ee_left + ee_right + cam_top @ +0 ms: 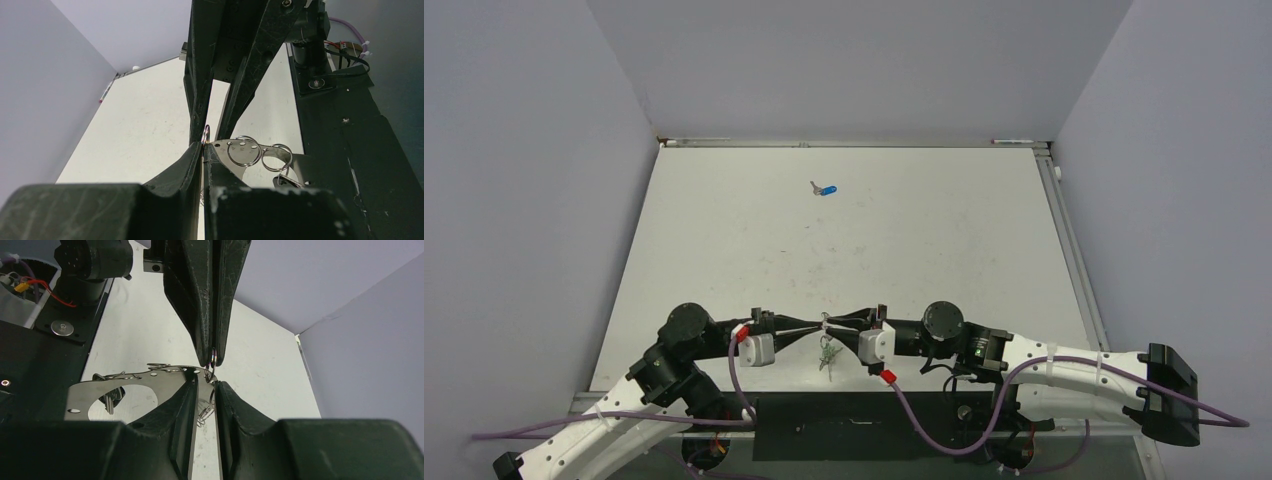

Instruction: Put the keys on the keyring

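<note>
The left gripper (202,148) is clamped shut on the keyring (213,358), held up between the two arms above the near edge of the table (724,250). The right gripper (206,388) meets it tip to tip, jaws narrowly apart around the ring's wire. A green key (826,356) dangles beneath. The blue key (828,189) lies well apart, far back on the table.

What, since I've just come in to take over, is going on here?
The two arms meet tip to tip over the near edge of the table. The left gripper is shut on a small split ring of the keyring, whose flat metal piece carries more rings. The right gripper faces it, jaws slightly apart around that ring. A green-capped key dangles below them; the blue-capped key lies alone far out on the table, not yet on.
</note>
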`<act>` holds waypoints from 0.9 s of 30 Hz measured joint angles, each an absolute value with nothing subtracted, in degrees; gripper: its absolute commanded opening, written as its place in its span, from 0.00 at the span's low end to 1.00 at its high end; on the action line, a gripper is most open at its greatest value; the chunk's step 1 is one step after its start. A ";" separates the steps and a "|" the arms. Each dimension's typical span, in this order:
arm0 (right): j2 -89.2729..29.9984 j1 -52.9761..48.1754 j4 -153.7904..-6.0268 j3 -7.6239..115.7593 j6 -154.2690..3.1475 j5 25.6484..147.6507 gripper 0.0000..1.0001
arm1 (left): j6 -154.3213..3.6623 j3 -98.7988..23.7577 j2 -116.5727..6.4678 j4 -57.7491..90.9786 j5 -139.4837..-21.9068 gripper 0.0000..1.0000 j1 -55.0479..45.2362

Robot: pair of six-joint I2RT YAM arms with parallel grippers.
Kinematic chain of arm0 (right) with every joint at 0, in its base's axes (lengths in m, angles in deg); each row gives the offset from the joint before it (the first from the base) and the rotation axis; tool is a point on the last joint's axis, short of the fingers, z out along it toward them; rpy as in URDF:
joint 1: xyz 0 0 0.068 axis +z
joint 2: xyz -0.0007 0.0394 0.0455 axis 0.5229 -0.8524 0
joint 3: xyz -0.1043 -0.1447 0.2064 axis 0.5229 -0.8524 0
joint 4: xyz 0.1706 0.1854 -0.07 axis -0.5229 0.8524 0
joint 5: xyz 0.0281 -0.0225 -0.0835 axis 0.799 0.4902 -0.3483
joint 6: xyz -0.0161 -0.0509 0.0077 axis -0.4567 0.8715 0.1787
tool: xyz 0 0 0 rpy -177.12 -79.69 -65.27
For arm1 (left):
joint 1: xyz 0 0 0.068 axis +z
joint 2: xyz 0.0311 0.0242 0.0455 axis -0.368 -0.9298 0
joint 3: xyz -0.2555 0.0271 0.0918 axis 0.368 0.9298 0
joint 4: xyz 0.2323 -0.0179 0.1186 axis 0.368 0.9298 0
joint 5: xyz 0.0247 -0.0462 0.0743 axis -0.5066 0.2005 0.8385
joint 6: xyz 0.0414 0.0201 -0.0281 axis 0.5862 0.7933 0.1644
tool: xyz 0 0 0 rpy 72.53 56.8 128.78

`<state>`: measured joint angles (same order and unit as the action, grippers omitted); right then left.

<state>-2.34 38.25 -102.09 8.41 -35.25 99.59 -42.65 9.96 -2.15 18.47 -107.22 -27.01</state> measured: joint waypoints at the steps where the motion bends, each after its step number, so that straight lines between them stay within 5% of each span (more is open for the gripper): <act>1: -2.34 38.25 -102.24 8.41 -35.29 99.70 0.20 | -42.67 9.96 -2.15 18.45 -107.24 0.00 -26.98; 27: -2.97 38.25 -105.32 8.43 -36.67 101.20 0.17 | -44.09 10.53 -2.10 17.18 -108.27 0.00 -26.24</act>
